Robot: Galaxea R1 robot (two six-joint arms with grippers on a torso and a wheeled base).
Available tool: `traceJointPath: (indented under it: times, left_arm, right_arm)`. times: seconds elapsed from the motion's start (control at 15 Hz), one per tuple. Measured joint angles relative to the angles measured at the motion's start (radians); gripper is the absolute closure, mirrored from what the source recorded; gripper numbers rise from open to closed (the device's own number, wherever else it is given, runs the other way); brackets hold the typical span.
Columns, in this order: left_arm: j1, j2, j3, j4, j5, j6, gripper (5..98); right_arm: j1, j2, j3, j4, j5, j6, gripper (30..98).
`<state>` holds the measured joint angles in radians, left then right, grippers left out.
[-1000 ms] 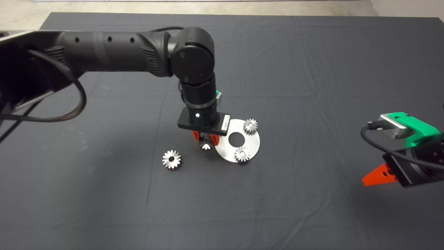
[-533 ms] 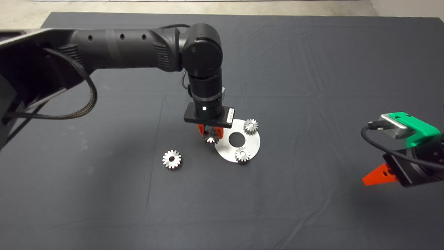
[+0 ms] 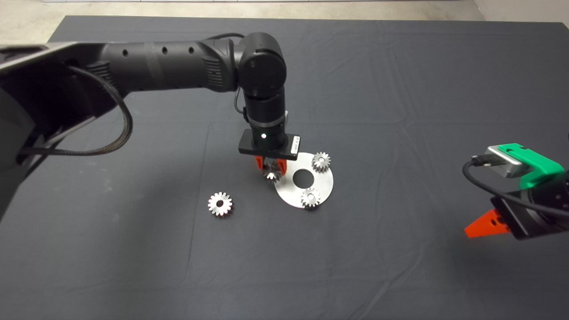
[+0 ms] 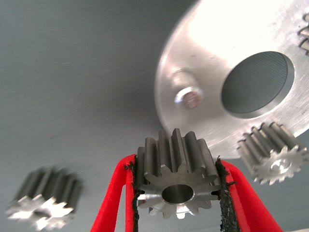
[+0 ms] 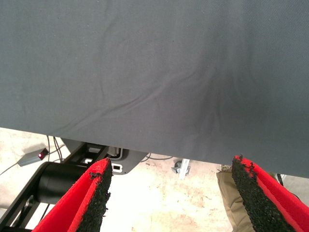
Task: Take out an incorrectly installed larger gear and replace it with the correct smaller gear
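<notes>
A robotics lab or test bench: a table draped in a dark mat (image 3: 400,89) stands on a bare concrete floor (image 5: 159,203). Cables (image 5: 58,145) and black equipment framing (image 5: 29,203) lie on that floor beyond the mat's edge.

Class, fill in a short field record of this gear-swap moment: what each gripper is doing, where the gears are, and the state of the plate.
left gripper: shut on the smaller gear, held near the bare peg
right gripper: open, parked at the mat's right edge
round plate: two small gears mounted, one peg free
larger gear: lying on the mat, apart from the plate
</notes>
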<state>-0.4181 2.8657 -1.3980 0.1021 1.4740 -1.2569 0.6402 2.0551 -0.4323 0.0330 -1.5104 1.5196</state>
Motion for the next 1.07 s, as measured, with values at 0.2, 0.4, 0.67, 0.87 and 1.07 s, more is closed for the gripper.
traceJointPath:
  times: [0.2, 0.4, 0.67, 0.87, 1.07]
  left_arm:
    - [0.016, 0.013, -0.014, 0.004, -0.008, 0.007, 73.7]
    - [0.016, 0.013, -0.016, 0.011, -0.008, 0.007, 73.7]
    - [0.015, 0.013, -0.030, 0.020, -0.008, 0.014, 73.7]
    - [0.011, 0.013, -0.029, 0.020, -0.006, 0.014, 73.7]
    - [0.010, 0.014, -0.029, 0.019, -0.006, 0.014, 73.8]
  right_arm:
    - [0.000, 0.000, 0.000, 0.000, -0.001, 0.000, 62.5]
    - [0.000, 0.000, 0.000, 0.000, -0.001, 0.000, 62.5]
    - [0.000, 0.000, 0.000, 0.000, -0.001, 0.000, 62.5]
    - [0.000, 0.000, 0.000, 0.000, -0.001, 0.000, 62.5]
    - [0.000, 0.000, 0.000, 0.000, -0.001, 0.000, 62.5]
